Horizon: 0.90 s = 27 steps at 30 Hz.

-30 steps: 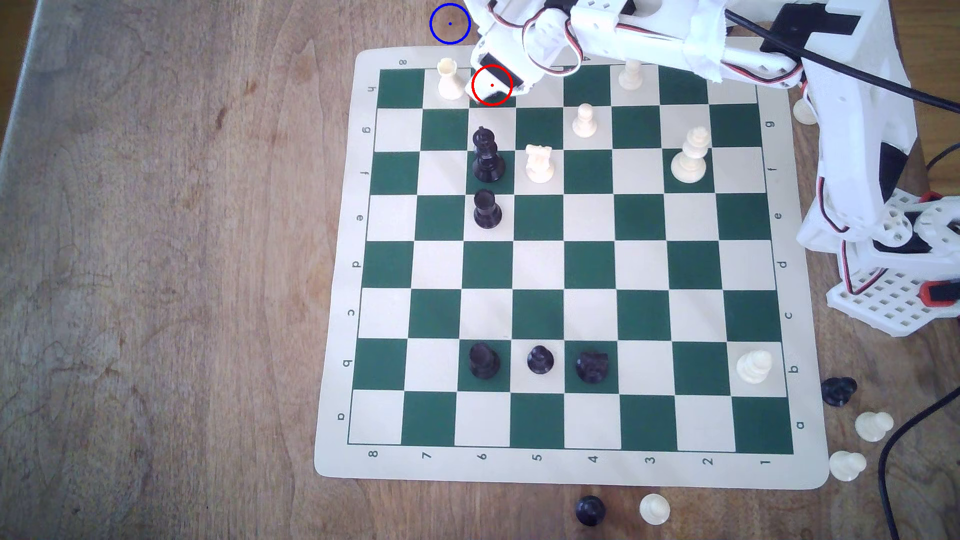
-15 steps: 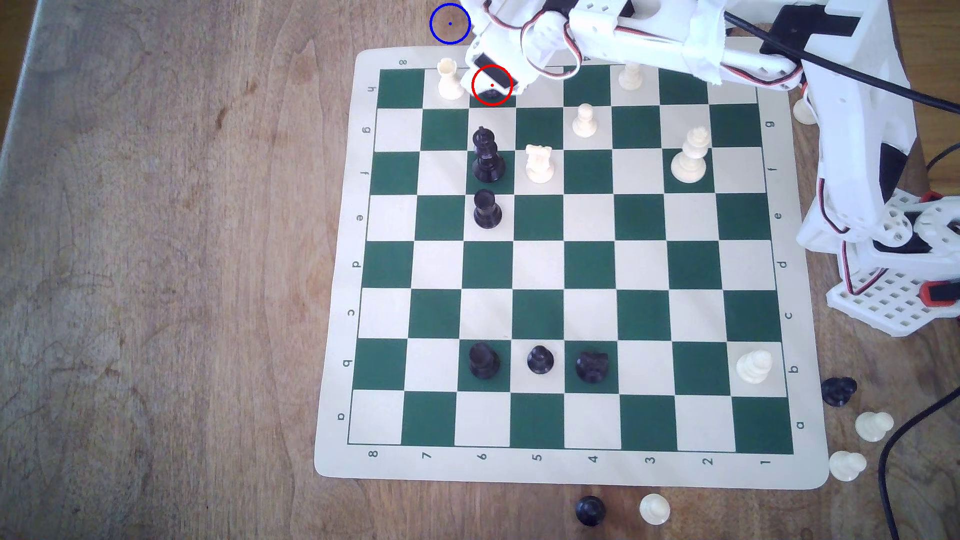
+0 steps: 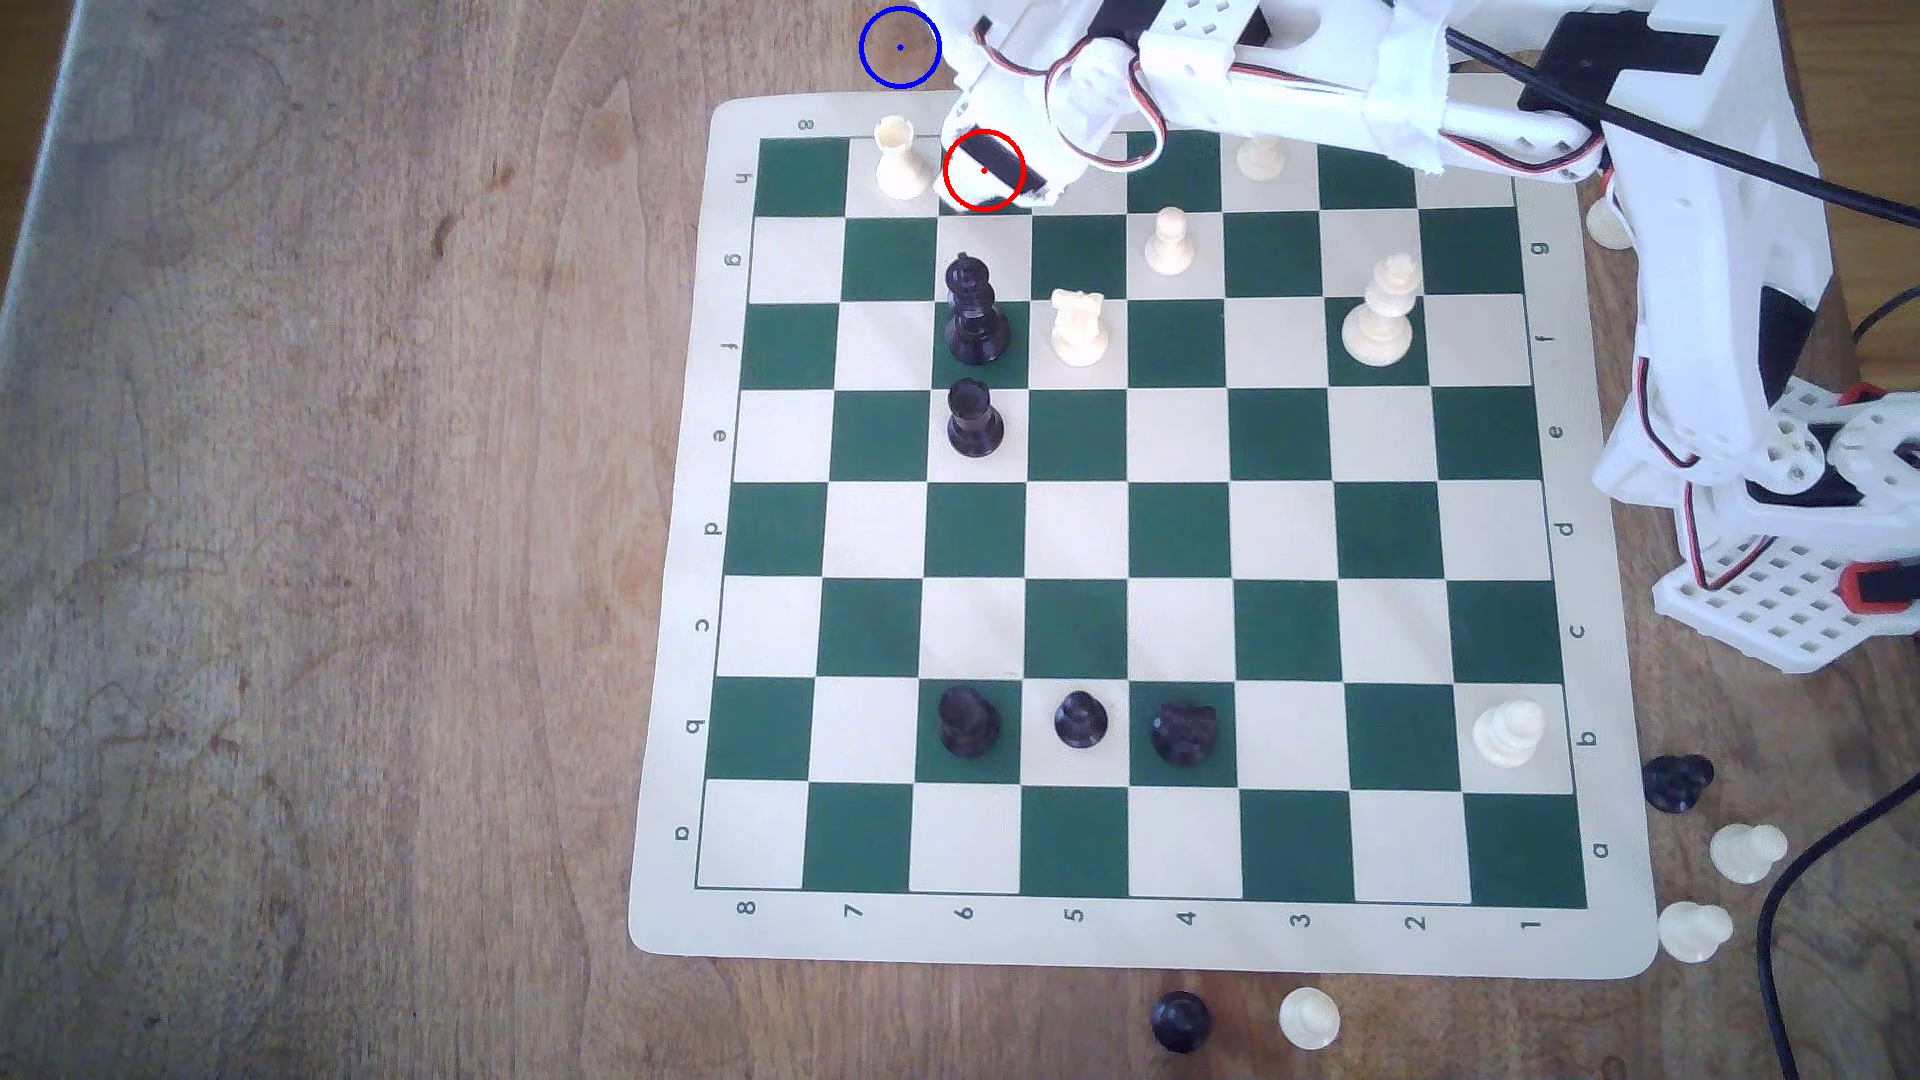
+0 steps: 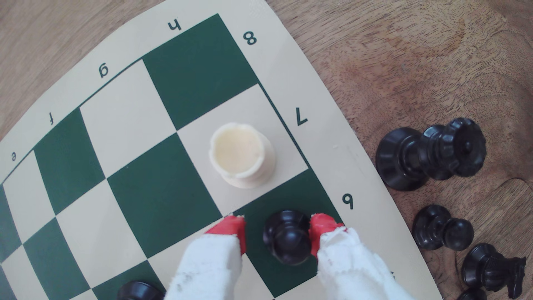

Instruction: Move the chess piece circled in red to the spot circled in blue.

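Black and glossy, the chess piece [image 4: 287, 238] stands upright on the dark green square in file h, rank 6, at the far edge of the chess mat [image 4: 340, 161], between my two red fingertips [image 4: 230, 228]. My gripper [image 4: 277, 233] is open around it: one tip sits just against its side, the other stands off with a strip of green showing between. I have no squeeze on it. From the exterior view my gripper [image 3: 987, 171] covers the pawn, and the red ring [image 3: 984, 170] lies over that same square.

On the neighbouring cream square, h7, a white rook [image 4: 242, 155] stands just beside my pawn but apart from it. The border print reads e, f, g, h along one side and 8, 7, 6 along the other in my wrist view; the exterior view shows the full run, a to h and 1 to 8.

The spot [image 3: 900, 47], a blue ring on bare wood, sits off the mat past the rank 7 and 8 corner, near my arm [image 3: 1299, 73]. Black captured pieces [image 4: 432, 153] lie on the table [image 4: 432, 57] beyond the mat's edge. A tall black king [image 3: 974, 312] stands on f6.
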Each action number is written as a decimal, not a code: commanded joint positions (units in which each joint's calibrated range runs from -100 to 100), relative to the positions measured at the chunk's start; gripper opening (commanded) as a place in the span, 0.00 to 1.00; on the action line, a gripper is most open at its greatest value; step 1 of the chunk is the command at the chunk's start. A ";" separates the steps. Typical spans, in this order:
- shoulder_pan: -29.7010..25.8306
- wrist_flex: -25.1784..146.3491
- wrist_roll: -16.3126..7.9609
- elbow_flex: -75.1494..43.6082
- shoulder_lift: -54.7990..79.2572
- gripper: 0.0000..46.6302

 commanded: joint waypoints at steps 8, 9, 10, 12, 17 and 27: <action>-0.23 -0.40 0.24 -0.40 -3.50 0.05; -0.23 -0.40 0.24 -0.40 -3.58 0.04; -0.23 -0.40 0.24 -0.40 -3.58 0.04; -0.23 -0.40 0.24 -0.22 -3.84 0.03; 0.08 1.40 0.63 0.32 -8.93 0.01; 1.96 -0.16 4.79 -2.49 -16.15 0.01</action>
